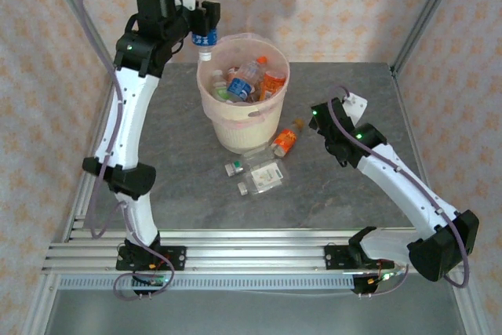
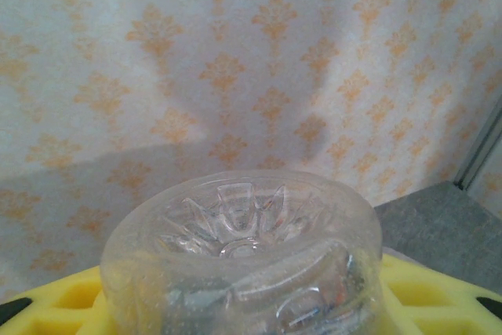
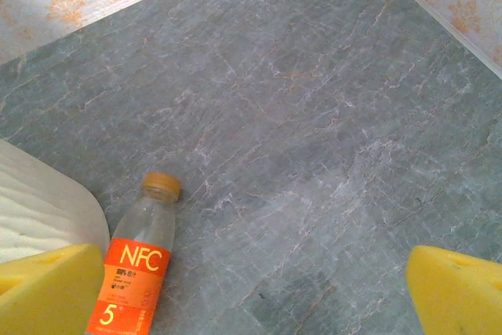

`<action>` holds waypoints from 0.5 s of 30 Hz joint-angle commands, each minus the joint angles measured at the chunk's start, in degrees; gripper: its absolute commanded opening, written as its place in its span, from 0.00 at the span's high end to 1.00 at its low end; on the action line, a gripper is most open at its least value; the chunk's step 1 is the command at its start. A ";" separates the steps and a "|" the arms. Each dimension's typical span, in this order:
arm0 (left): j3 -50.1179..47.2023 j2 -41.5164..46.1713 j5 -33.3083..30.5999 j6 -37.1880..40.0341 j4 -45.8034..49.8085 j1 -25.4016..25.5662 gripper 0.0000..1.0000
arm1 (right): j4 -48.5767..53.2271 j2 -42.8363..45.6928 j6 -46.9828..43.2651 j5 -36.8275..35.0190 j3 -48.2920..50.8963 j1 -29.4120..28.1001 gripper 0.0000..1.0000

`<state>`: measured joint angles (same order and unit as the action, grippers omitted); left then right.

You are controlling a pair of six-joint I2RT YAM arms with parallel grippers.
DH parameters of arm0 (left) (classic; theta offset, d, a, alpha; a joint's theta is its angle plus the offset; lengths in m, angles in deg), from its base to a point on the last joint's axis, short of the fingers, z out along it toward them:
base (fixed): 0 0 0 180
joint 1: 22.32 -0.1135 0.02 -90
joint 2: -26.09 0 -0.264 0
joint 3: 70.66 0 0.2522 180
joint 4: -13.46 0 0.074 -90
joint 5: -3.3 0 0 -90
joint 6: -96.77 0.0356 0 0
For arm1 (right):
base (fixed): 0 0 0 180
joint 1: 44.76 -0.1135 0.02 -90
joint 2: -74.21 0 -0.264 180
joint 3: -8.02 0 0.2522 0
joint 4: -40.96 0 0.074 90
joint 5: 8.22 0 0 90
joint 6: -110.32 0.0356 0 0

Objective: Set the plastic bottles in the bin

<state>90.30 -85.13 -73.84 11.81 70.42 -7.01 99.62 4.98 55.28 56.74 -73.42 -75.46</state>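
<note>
Bin (image 1: 235, 135) holds bottles (image 1: 245, 80); my left gripper (image 1: 206, 27) clamps a blue-labelled bottle (image 1: 205, 40) over its eleven o'clock rim, with loose bottles (image 1: 263, 174) left at five. Left wrist: clear base pinched. Right wrist: right gripper (image 3: 251, 288) wide open, orange bottle (image 3: 137, 260) at seven o'clock.

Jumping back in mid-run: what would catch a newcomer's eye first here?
First, the left gripper, shut on a blue-labelled bottle held cap-down above the far-left rim of the bin, which already holds several bottles. Next, the open right gripper poised near an orange-labelled bottle lying on the table by the bin's right side.
</note>
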 commanded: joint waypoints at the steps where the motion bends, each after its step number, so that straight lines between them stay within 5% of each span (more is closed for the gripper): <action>1: 3.15 -3.19 3.17 4.97 6.10 1.41 0.47 | -0.12 1.14 0.95 -0.23 0.62 0.27 0.01; 9: 3.08 -6.78 0.63 15.23 8.93 4.92 0.47 | -0.42 1.12 1.16 0.11 0.75 0.27 0.01; 15: 2.90 -9.49 -7.54 20.23 10.03 6.99 0.47 | -0.52 1.14 1.01 0.16 0.80 0.22 0.01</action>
<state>91.70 -94.24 -75.85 27.26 78.90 -0.52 99.60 4.98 55.67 57.40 -73.39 -75.46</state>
